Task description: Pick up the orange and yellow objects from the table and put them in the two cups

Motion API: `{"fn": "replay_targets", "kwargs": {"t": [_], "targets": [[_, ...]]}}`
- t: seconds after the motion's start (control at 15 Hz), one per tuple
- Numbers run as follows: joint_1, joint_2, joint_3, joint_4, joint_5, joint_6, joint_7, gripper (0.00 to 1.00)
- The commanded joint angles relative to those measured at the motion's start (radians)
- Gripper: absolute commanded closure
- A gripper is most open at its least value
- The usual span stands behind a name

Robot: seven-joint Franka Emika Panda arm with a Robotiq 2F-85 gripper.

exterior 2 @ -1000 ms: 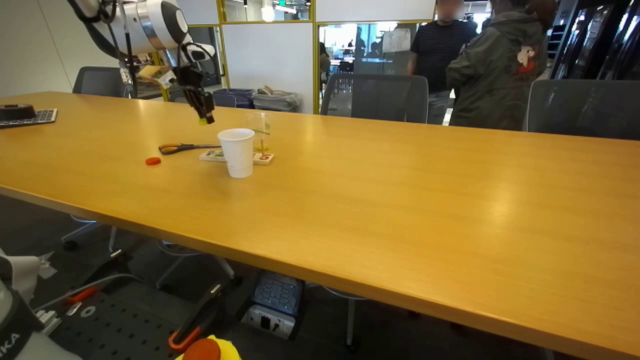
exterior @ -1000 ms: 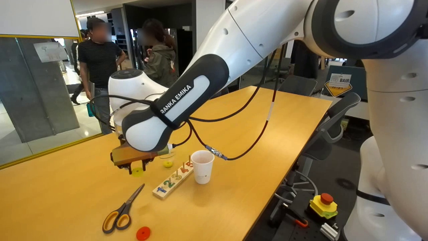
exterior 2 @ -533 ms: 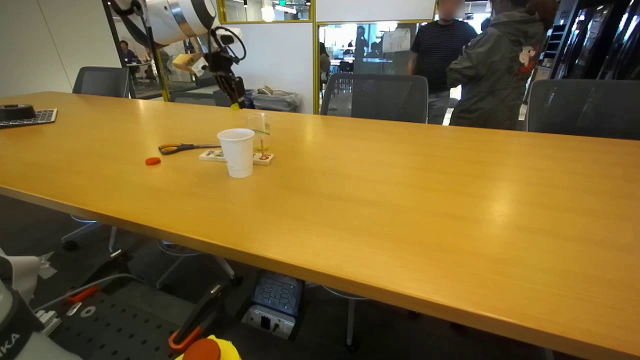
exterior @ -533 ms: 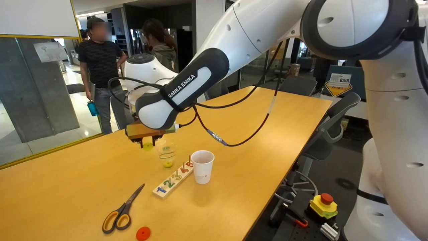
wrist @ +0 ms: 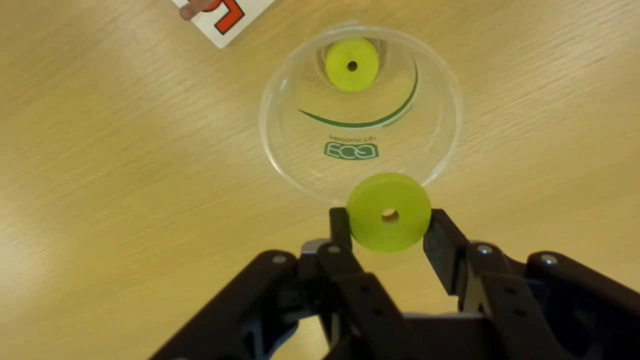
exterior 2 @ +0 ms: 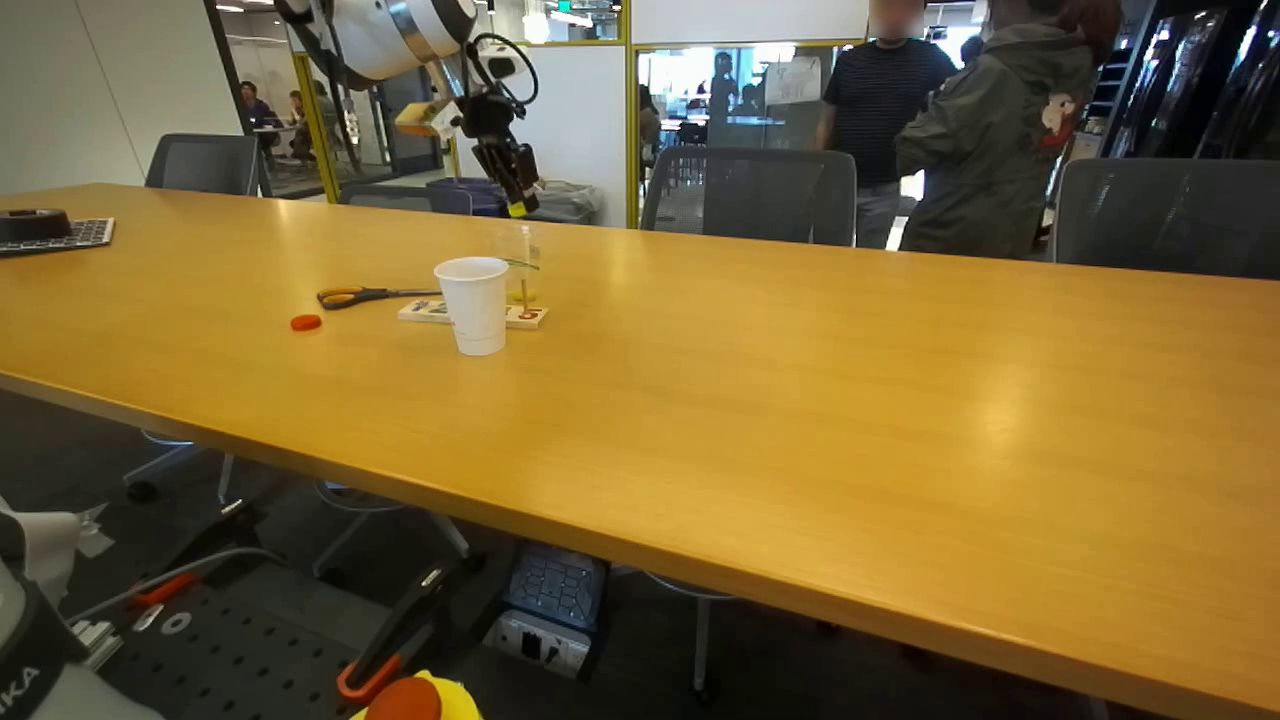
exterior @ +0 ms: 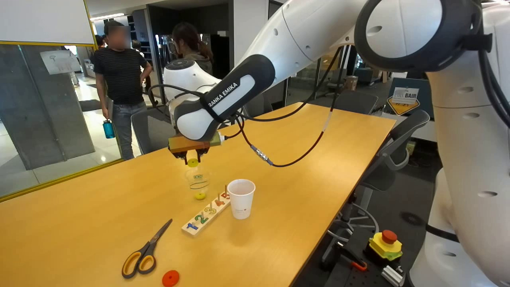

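Gripper [wrist: 388,216]: jaws clamped on yellow disc [wrist: 390,236]; below them: clear cup [wrist: 351,151], second yellow disc [wrist: 345,77] inside; farther off: white cup [exterior: 241,201], red-orange disc [exterior: 170,278]

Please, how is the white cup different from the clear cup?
The white cup is opaque; the clear cup is transparent. The clear cup bears a green logo; the white cup shows tiny marks. The clear cup has a yellow disc inside; the white cup's bottom is hidden. Both stand upright on the table.
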Motion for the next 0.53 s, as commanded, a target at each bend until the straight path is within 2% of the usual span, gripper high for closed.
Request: {"fn": "replay_targets", "kwargs": {"t": [0.0,0.4,0.47], "targets": [[-0.047,0.011,0.044,0.033,0.071,-0.071,-0.122,0.8],[-0.081,0.035,0.07,0.06,0.183,-0.131,-0.262,0.79],[-0.082,0.04,0.068,0.068,0.19,-0.138,-0.267,0.33]]}}
